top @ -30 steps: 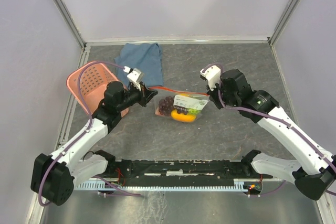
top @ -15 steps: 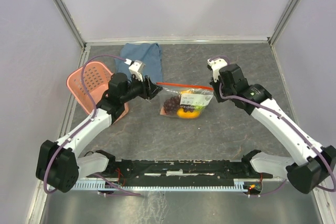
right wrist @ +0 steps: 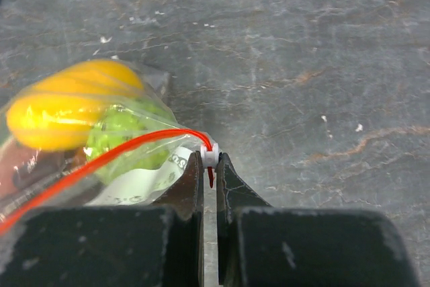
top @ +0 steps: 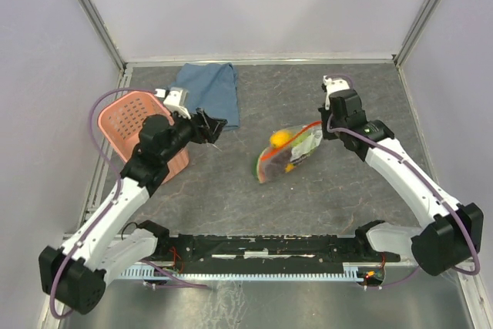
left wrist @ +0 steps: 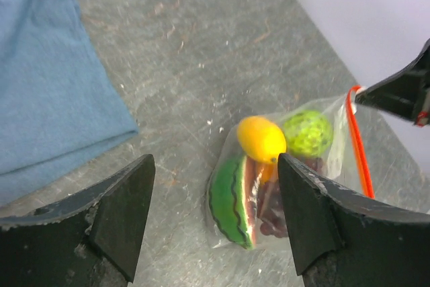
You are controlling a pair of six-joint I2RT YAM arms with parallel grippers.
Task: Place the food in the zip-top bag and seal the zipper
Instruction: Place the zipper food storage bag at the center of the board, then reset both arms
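The clear zip-top bag hangs slanted from my right gripper, and the food shows through it: a yellow fruit, a green bumpy ball, a watermelon slice and dark grapes. Its orange-red zipper runs along the mouth edge. My right gripper is shut on the zipper's white slider at the bag's far right corner. My left gripper stands open to the left of the bag, apart from it, with nothing between its fingers.
A folded blue cloth lies at the back left, close to the left gripper. A pink perforated basket sits by the left wall beside the left arm. Grey walls close in the table on three sides.
My left gripper opened, let go of the bag's left corner and drew back left. The right gripper moved back and to the right with the slider, and the bag swung into a slant.
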